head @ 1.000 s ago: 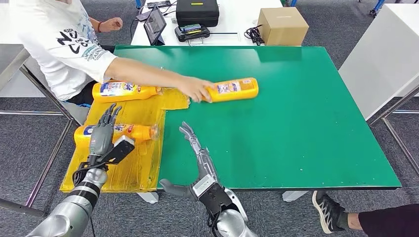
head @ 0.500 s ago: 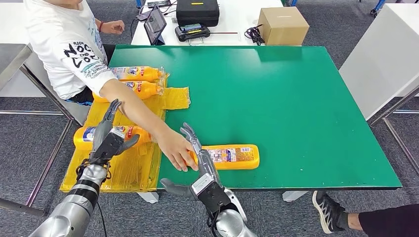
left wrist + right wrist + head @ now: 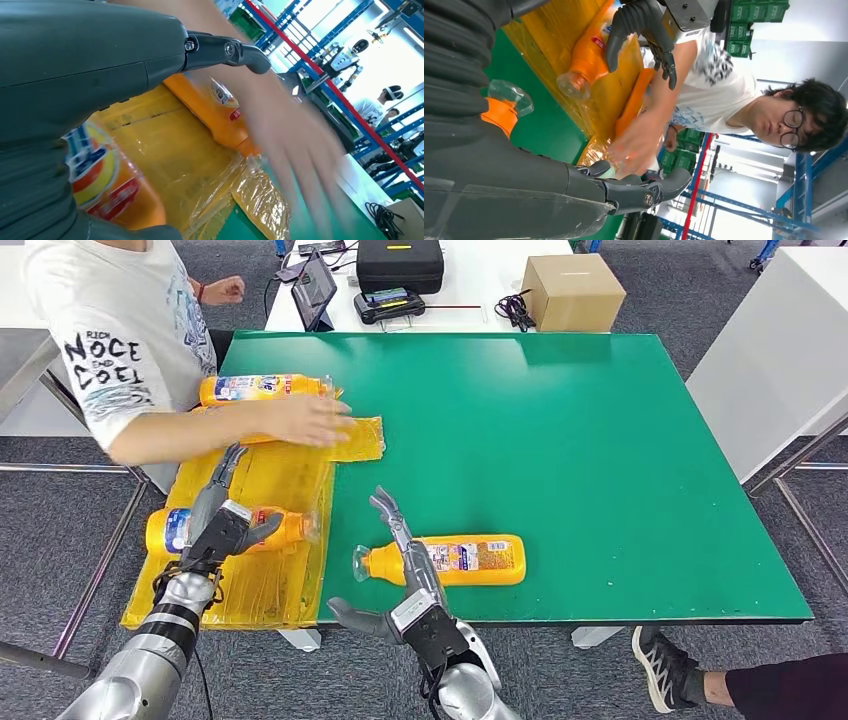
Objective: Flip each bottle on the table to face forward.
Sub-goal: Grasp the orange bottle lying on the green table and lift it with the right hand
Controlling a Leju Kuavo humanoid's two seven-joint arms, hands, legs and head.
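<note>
The right hand (image 3: 405, 570) is spread flat, fingers extended over the near orange bottle (image 3: 450, 560), grasping nothing. The left hand (image 3: 215, 525) is held, uncurled, above the left bottle (image 3: 175, 530).

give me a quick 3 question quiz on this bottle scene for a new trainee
1. True or false: the bottle on the green table is standing upright.
2. Where does the bottle near the left robot hand lie? A) on the yellow sheet B) on the cardboard box C) on the floor
3. Fill in: the person's hand rests over the far end of the yellow ____.

Key: 1 false, it lies on its side by the right robot hand, which holds nothing. 2 A. 3 sheet.
</note>
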